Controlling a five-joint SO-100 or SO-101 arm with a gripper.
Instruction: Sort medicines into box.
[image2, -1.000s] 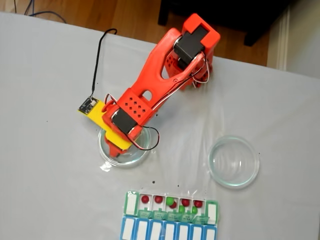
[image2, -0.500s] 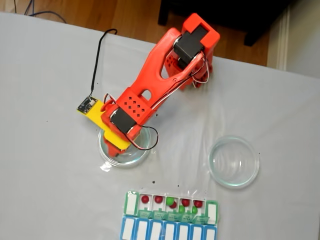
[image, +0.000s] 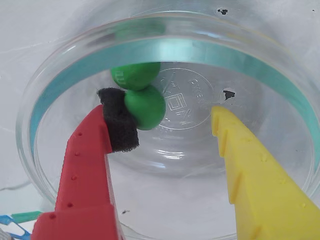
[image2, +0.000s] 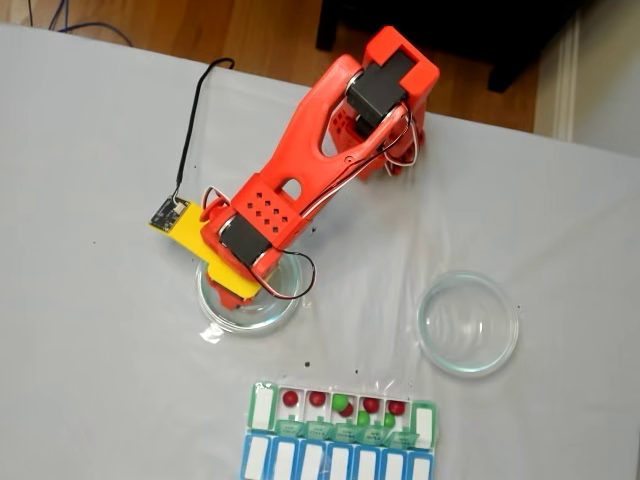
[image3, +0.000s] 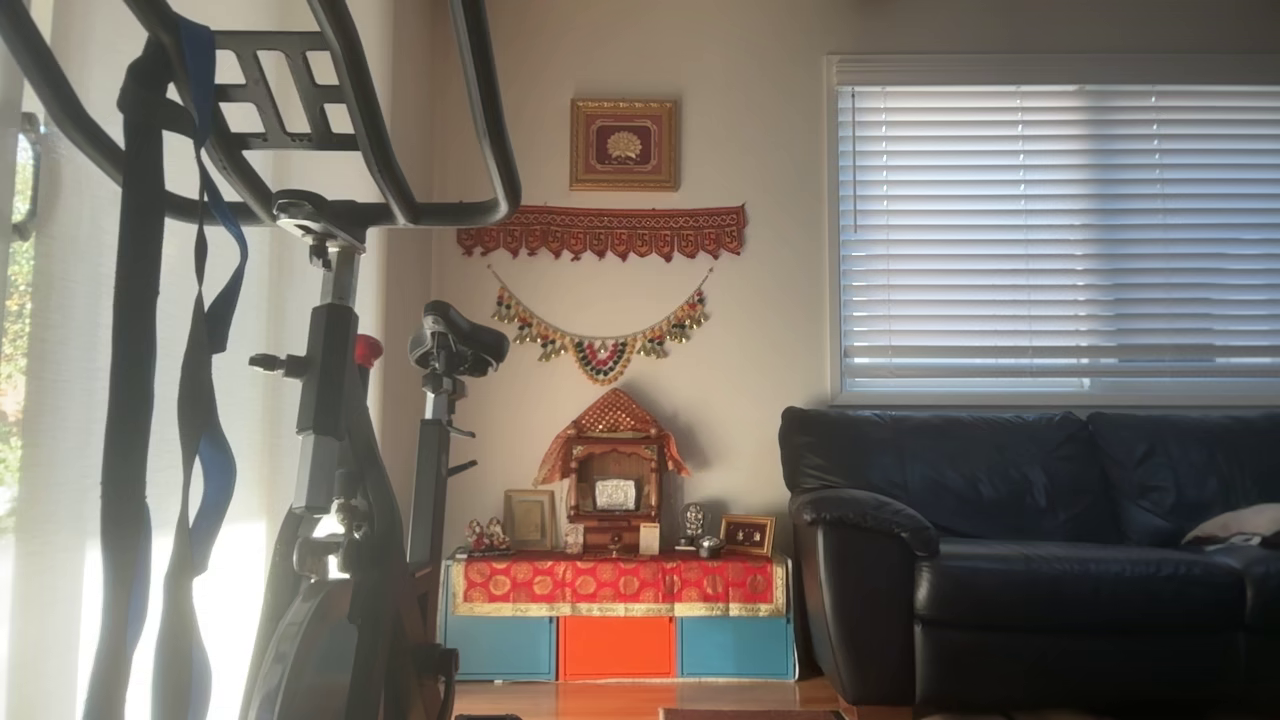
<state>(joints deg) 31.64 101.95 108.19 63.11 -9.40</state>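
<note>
Your end effector stood apart over a green ball; below it, the box lay long-axis sideways.

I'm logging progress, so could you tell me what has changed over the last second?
Little: the arm's wrist shifted slightly left in the fixed view, the pincer remaining open in the left dish, its padded finger beside a green ball. Pill box, right dish and sorted balls stayed put.

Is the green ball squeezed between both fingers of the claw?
No. In the wrist view the green ball touches only the red finger's black pad; the yellow finger stands apart, so the gripper is open.
</note>
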